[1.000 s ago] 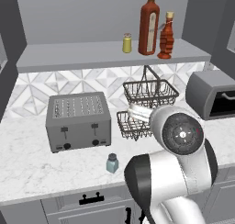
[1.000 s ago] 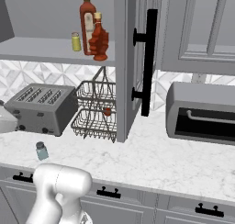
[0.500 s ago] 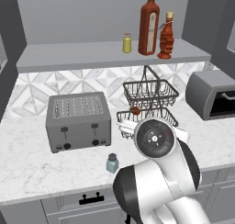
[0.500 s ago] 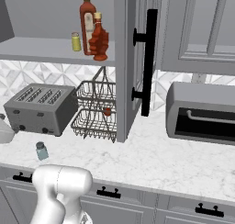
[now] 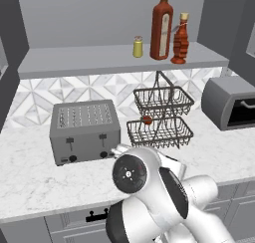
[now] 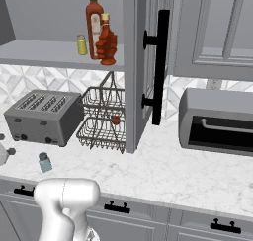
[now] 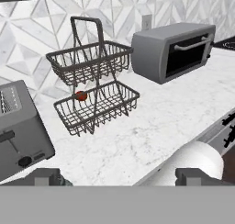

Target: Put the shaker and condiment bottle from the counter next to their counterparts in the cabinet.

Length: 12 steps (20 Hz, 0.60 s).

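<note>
The maple-leaf condiment bottle [image 5: 181, 40] [image 6: 106, 42] stands upright on the cabinet shelf [image 5: 74, 60], right beside the tall dark-red bottle with green cap [image 5: 161, 28] [image 6: 94, 20]. Left of them is the small yellow shaker [image 5: 138, 46] [image 6: 81, 45]. The pale blue-grey shaker [image 6: 44, 162] stands on the marble counter [image 6: 163, 171] in front of the toaster; in the left base view my arm hides it. My gripper [image 7: 118, 179] is open, its fingertips [image 7: 43, 177] far apart with nothing between them, low over the counter and looking toward the wire basket.
A grey toaster [image 5: 84, 130] [image 6: 42, 116] sits at the counter's left. A two-tier wire basket [image 5: 162, 117] [image 7: 94, 94] holds a small red fruit. A toaster oven [image 5: 231, 102] [image 7: 174, 51] is at the right. The open cabinet door [image 6: 143, 62] with black handle hangs over the basket.
My arm has swung left and down across the left base view and now covers the shaker there. The bottles, shaker and base have not moved.
</note>
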Tool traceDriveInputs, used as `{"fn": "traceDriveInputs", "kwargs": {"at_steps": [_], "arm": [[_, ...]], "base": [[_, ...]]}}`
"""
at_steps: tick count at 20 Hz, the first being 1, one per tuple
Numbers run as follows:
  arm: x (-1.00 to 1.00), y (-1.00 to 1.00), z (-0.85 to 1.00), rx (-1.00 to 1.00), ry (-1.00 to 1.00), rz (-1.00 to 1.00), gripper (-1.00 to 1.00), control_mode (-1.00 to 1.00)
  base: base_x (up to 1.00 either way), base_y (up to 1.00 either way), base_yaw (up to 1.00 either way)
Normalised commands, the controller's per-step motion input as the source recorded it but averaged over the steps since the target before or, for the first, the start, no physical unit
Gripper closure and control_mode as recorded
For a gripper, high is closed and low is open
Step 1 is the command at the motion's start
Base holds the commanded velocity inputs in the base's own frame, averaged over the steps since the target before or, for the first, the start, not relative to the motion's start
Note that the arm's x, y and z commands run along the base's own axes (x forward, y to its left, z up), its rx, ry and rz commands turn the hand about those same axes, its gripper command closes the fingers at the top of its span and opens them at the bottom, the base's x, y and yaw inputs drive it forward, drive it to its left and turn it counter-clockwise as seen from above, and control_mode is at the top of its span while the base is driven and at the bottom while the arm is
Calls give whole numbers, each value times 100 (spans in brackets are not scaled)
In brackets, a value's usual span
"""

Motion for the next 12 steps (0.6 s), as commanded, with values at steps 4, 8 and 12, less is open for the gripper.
{"fn": "traceDriveInputs", "kwargs": {"at_steps": [4,8,12], "arm": [[1,2,-54,0,0,6,-100,-100],[32,4,-53,-5,3,8,-100,-100],[28,2,-59,-6,3,12,-100,-100]], "base": [[0,0,0],[0,0,0],[0,0,0]]}}
